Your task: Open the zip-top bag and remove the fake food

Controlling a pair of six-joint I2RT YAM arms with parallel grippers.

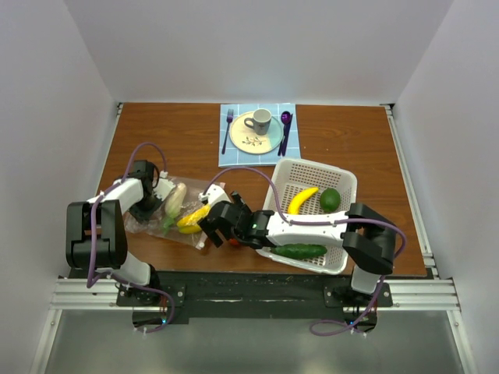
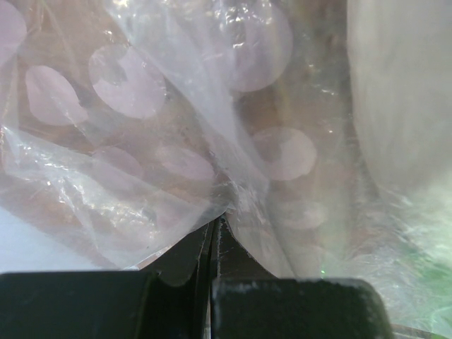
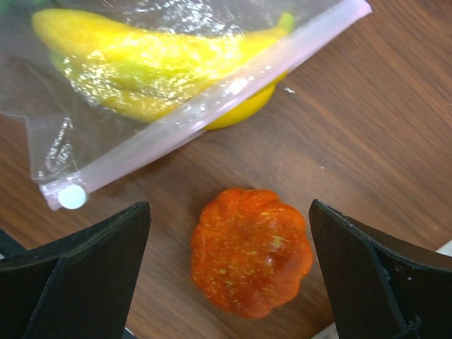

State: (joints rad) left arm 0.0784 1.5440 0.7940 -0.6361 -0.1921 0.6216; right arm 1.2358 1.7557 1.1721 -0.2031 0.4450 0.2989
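Observation:
The clear zip-top bag (image 1: 156, 222) lies at the left front of the table, with a pale whitish piece (image 1: 175, 198), yellow pieces (image 1: 193, 217) and a green piece (image 1: 168, 224) inside. My left gripper (image 1: 160, 191) is shut on a fold of the bag's plastic (image 2: 224, 201). In the right wrist view the pink zip strip (image 3: 212, 106) runs diagonally, with a yellow piece (image 3: 155, 60) behind it. An orange-red pumpkin-like piece (image 3: 251, 251) lies on the wood outside the bag. My right gripper (image 3: 229, 208) is open, one finger on each side of it.
A white perforated basket (image 1: 309, 163) at the right holds a banana (image 1: 302, 199), a green round fruit (image 1: 330, 199) and a cucumber (image 1: 300, 251). A blue mat (image 1: 228, 160) at the back carries a plate (image 1: 269, 142), a cup (image 1: 260, 120), a fork and a spoon.

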